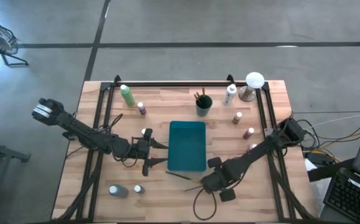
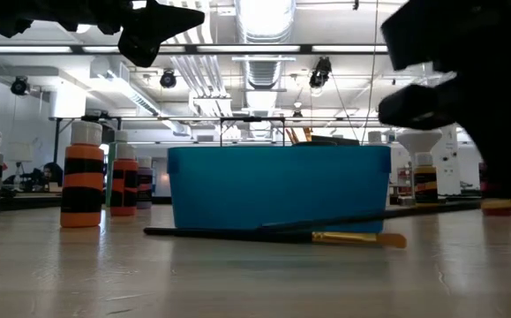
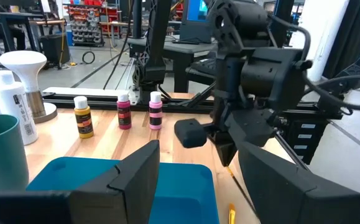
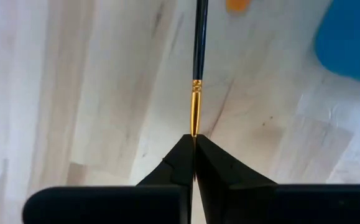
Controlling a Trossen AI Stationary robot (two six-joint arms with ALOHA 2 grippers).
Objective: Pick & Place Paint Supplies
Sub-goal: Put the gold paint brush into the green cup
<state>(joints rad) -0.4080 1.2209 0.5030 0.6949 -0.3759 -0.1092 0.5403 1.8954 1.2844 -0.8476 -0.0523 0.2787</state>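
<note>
From above, the teal tray (image 1: 187,146) lies in the middle of the wooden counter (image 1: 167,199), with the left gripper (image 1: 158,154) hovering just beside its left edge, fingers spread and holding nothing. The right gripper (image 1: 207,182) is down at the counter near the tray's lower right corner, where a thin brush (image 1: 181,176) lies slanted along the tray's front edge. A light-green bottle (image 1: 127,94) and small capped paint bottles (image 1: 249,133) stand around the far and right sides, and a dark cup (image 1: 204,104) holds more brushes behind the tray. At counter height, a dark-handled brush (image 2: 273,235) with a gold ferrule lies flat in front of the tray (image 2: 279,187), and an orange-and-black banded bottle (image 2: 83,186) stands to its left. The left wrist view looks past spread fingers (image 3: 136,174) at the other arm beside the tray. In the right wrist view the right gripper (image 4: 194,149) is pressed together, pinching the brush (image 4: 196,99) at its gold ferrule end.
</note>
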